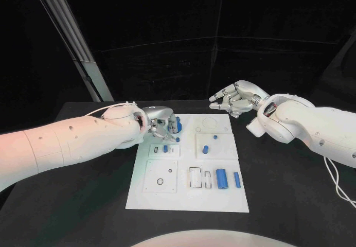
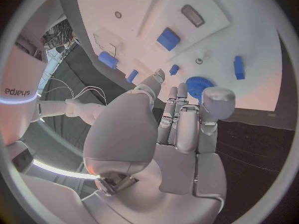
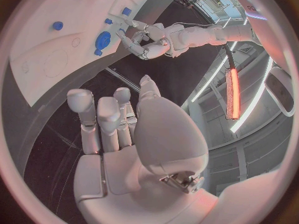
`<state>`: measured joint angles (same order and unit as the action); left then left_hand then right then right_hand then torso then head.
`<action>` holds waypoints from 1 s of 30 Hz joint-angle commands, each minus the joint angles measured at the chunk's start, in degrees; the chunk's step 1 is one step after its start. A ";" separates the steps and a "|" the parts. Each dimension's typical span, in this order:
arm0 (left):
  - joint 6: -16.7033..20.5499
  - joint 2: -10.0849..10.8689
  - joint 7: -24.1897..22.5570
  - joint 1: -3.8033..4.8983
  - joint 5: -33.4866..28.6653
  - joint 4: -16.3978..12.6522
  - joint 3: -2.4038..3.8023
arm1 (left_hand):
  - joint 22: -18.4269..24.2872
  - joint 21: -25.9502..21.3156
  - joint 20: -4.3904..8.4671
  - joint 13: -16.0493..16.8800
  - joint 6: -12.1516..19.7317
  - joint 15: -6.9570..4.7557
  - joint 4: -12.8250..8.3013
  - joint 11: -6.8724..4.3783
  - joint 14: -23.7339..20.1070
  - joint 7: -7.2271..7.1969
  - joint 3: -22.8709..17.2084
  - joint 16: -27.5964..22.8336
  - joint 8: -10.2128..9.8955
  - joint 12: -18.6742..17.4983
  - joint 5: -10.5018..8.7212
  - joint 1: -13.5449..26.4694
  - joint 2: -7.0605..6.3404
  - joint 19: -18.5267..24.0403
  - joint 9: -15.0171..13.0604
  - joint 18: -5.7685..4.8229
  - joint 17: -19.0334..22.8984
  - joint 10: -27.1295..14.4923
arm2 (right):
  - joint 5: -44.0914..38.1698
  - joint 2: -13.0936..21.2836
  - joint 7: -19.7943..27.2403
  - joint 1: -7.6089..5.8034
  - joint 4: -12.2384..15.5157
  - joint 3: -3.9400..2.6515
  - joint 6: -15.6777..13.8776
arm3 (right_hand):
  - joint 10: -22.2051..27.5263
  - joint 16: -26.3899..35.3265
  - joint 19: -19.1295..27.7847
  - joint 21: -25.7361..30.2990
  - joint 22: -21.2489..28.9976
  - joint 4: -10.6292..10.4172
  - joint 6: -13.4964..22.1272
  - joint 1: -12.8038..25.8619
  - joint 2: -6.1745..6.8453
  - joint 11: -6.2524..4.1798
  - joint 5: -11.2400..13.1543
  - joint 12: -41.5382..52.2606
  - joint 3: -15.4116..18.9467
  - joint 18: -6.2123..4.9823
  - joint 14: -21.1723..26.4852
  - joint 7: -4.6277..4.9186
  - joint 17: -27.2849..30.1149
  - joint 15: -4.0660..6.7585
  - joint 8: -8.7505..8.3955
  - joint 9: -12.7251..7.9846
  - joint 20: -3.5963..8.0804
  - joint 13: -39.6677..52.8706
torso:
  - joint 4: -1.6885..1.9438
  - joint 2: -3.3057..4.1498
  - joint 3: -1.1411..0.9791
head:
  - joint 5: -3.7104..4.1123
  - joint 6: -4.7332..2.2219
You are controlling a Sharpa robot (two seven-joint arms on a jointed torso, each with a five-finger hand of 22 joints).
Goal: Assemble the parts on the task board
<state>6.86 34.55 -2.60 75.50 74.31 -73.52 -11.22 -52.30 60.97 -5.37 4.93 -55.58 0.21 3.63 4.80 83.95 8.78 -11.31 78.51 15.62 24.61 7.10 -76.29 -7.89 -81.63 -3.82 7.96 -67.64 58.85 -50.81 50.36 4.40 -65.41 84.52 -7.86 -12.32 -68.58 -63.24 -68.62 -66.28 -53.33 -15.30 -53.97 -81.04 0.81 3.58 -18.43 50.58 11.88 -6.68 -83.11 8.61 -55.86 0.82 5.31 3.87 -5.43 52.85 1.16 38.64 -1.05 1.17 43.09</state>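
- Head view: the white task board [image 1: 185, 200] is seen lying in the middle of the black table [image 1: 74, 206]. The left hand [image 1: 159, 126] is placed over the board's far left corner, its fingers bent beside a blue gear [image 1: 176, 125]; whether the gear is gripped cannot be told here. A large blue cylinder [image 1: 221, 179] and a thin blue bar [image 1: 237, 179] are found on the near right section, a small blue peg [image 1: 206, 150] in the middle section.
- Head view: the right hand [image 1: 236, 99] is held above the table beyond the board's far edge, fingers curled, nothing in them.
- Left wrist view: the fingertips [image 2: 181, 90] are seen just beside the blue gear [image 2: 198, 86]; contact cannot be confirmed.
- Right wrist view: the right hand [image 3: 118, 129] is shown with fingers loosely bent and nothing held.
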 commanded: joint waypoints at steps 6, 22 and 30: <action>-11.85 1.96 7.01 3.02 -20.24 3.07 0.96 | -2.33 1.70 0.46 2.91 -1.02 -1.05 4.54 -0.81 1.33 -0.48 4.07 0.20 1.47 5.21 -0.18 4.30 1.96 -0.07 -0.45 -1.24 1.07 1.74 | -0.11 -0.04 0.45 -0.10 -0.04 -0.03 -0.41 | 0.31 0.34 0.20 0.19 -0.05 0.10 0.42 -0.05 -0.57 -0.01 -0.51 0.40 0.35 -0.88 -0.50 0.06 -0.07 0.02 0.40 0.07 -0.04 0.00 | -0.10 0.05 -0.03 | -0.28 -0.21; -28.90 -0.91 20.94 5.96 -15.47 10.94 1.08 | -11.27 8.65 1.69 20.53 3.76 -2.42 12.87 -2.81 5.39 -2.44 14.88 10.45 12.87 34.87 -0.19 4.78 6.14 -0.98 -5.03 -2.40 -19.36 -1.46 | -0.11 -0.43 0.25 -0.10 -0.39 -0.03 -0.11 | 0.24 0.27 0.14 0.20 -0.06 -0.07 0.41 0.04 -0.83 -0.01 -0.74 0.56 0.40 -0.87 -0.55 0.06 -0.25 0.02 0.45 0.07 -0.03 0.08 | -0.15 0.10 -0.04 | -0.74 0.11; -29.96 -3.72 24.75 5.85 -14.28 14.85 0.96 | -14.92 11.22 2.56 40.96 5.72 -3.58 13.10 -4.19 6.05 -4.07 19.57 11.49 23.37 49.43 -0.81 8.49 9.46 -1.83 -10.55 -3.01 -22.36 6.05 | -0.11 -0.61 0.22 -0.10 -0.42 -0.03 -0.06 | 0.24 0.27 0.14 0.20 -0.06 -0.07 0.41 0.04 -0.83 -0.01 -0.74 0.56 0.40 -0.87 -0.55 0.06 -0.25 0.02 0.45 0.07 -0.03 0.08 | -0.08 0.11 0.02 | -0.90 0.18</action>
<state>-20.22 31.11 18.42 81.36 58.32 -59.09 -10.26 -67.04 72.05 -3.16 45.04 -49.38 -2.89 16.74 0.39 83.96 5.02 8.08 89.83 38.50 73.54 6.46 -67.93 1.34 -83.37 -14.09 5.46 -74.94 64.84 -50.85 49.82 4.33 -65.41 84.05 -7.86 -12.31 -68.58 -63.24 -68.62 -66.28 -53.33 -15.31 -53.97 -80.81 0.58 3.58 -18.98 50.81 11.88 -6.67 -83.11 8.61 -56.05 0.82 5.55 3.87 -5.43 52.85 1.03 38.74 -1.04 0.36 43.24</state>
